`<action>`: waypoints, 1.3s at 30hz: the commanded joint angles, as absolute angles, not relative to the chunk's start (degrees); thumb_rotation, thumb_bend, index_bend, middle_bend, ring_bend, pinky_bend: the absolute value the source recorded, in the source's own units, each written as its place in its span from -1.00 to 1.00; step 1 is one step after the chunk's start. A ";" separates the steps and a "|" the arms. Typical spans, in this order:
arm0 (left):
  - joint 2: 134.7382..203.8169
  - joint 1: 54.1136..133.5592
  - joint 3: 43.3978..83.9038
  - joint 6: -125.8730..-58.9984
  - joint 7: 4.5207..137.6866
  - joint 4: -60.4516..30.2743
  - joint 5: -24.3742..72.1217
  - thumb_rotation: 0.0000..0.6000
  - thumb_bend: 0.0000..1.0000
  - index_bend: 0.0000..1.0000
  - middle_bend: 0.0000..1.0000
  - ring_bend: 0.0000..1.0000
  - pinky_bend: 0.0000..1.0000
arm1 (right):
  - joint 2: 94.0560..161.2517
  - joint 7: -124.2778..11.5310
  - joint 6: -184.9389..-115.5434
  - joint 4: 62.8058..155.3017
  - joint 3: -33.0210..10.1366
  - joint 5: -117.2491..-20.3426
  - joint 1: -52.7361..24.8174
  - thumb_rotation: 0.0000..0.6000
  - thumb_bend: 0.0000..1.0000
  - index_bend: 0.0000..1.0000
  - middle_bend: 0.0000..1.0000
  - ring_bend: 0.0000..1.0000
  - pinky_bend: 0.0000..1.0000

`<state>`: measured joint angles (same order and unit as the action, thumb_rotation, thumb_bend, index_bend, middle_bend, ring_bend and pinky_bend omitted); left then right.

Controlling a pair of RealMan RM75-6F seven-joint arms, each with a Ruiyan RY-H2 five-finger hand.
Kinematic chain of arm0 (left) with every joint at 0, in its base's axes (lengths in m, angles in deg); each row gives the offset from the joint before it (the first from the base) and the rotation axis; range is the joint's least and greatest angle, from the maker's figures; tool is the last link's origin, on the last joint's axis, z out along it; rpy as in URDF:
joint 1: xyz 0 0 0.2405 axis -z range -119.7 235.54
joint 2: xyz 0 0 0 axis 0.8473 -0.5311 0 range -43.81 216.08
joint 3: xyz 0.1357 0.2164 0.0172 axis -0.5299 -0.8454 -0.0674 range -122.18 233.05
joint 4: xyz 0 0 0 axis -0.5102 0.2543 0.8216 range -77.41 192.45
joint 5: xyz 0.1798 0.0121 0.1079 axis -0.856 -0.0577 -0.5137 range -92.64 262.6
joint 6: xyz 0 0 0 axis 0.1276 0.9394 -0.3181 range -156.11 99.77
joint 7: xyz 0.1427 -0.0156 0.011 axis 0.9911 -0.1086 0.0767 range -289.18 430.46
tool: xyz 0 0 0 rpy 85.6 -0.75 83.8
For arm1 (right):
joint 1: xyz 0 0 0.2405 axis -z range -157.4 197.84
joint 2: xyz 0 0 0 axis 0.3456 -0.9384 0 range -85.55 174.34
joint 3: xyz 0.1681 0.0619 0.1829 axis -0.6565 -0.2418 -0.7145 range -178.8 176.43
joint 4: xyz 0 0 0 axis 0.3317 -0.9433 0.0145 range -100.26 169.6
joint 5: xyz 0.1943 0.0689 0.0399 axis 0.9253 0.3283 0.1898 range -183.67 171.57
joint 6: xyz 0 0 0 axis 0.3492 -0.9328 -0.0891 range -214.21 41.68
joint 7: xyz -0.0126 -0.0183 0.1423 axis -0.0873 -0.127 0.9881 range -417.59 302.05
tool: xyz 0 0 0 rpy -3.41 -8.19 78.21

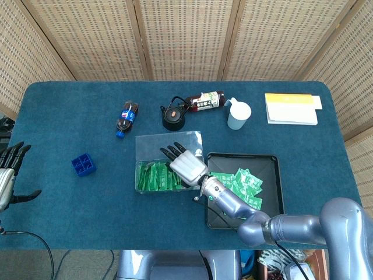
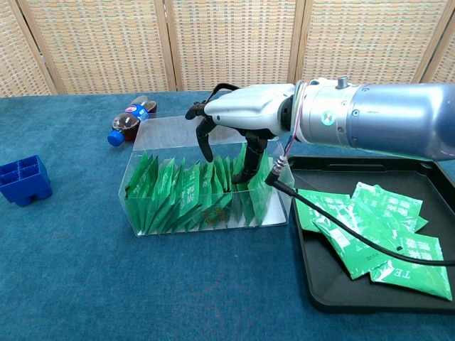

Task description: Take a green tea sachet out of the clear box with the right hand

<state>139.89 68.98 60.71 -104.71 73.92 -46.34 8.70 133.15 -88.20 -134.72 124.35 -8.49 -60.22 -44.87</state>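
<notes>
Green tea sachets [image 2: 186,195] are tightly packed in the clear box [image 2: 206,213]; the right hand [image 2: 234,121], fingers spread and holding nothing, may snag several sachets or drag the box toward the black tray [image 2: 426,167]. Left hand [image 1: 8,169] idles open off the table's left edge.

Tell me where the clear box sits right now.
In the head view the clear box is mid-table, directly left of the black tray, with the right hand reaching into it.

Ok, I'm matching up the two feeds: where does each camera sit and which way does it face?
Head view: high up, looking down on the table; shows the right hand over the clear box and the left hand at the table's edge.
Chest view: low, looking down at a slant across the table; shows only the right hand.
Shared: clear box, sachets, black tray, blue block.
</notes>
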 commanded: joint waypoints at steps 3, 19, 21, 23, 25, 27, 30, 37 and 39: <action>139.85 68.99 60.75 -104.70 73.76 -46.32 8.73 1.00 -0.78 -1.00 -1.00 -1.00 -1.00 | 133.37 -88.91 -135.07 124.17 -8.74 -59.82 -44.88 1.00 -0.18 -0.09 -0.95 -1.00 -1.00; 139.78 69.10 60.67 -104.46 73.95 -46.46 8.82 1.00 -0.77 -1.00 -1.00 -1.00 -1.00 | 130.53 -94.91 -135.00 125.60 -7.04 -57.51 -45.14 1.00 -0.09 -0.07 -0.95 -1.00 -1.00; 139.79 69.10 60.66 -104.45 73.99 -46.48 8.83 1.00 -0.77 -1.00 -1.00 -1.00 -1.00 | 130.38 -95.11 -135.10 125.50 -6.91 -57.64 -45.07 1.00 -0.09 -0.07 -0.95 -1.00 -1.00; 139.79 69.10 60.66 -104.47 74.03 -46.51 8.83 1.00 -0.77 -1.00 -1.00 -1.00 -1.00 | 130.27 -94.98 -135.05 125.47 -6.84 -57.63 -44.92 1.00 -0.09 -0.07 -0.95 -1.00 -1.00; 139.82 69.09 60.65 -104.48 74.08 -46.49 8.84 1.00 -0.77 -1.00 -1.00 -1.00 -1.00 | 130.24 -94.44 -134.87 125.46 -6.86 -57.64 -44.71 1.00 -0.09 -0.06 -0.95 -1.00 -1.00; 139.87 69.12 60.63 -104.46 74.19 -46.50 8.82 1.00 -0.77 -1.00 -1.00 -1.00 -1.00 | 130.45 -92.98 -134.35 125.57 -7.14 -57.76 -44.42 1.00 -0.09 -0.05 -0.94 -1.00 -1.00; 139.88 69.14 60.62 -104.41 74.26 -46.53 8.87 1.00 -0.77 -1.00 -1.00 -1.00 -1.00 | 130.83 -92.28 -134.12 125.14 -7.26 -58.55 -44.37 1.00 -0.08 -0.02 -0.94 -1.00 -1.00; 139.74 69.15 60.69 -104.35 73.85 -46.46 8.99 1.00 -0.77 -1.00 -1.00 -1.00 -1.00 | 131.91 -92.98 -134.15 123.60 -7.09 -58.89 -44.50 1.00 0.04 0.05 -0.93 -1.00 -1.00; 139.70 69.15 60.67 -104.31 73.75 -46.43 8.94 1.00 -0.77 -1.00 -1.00 -1.00 -1.00 | 131.97 -93.13 -134.22 123.48 -7.10 -58.85 -44.49 1.00 0.09 0.06 -0.93 -1.00 -1.00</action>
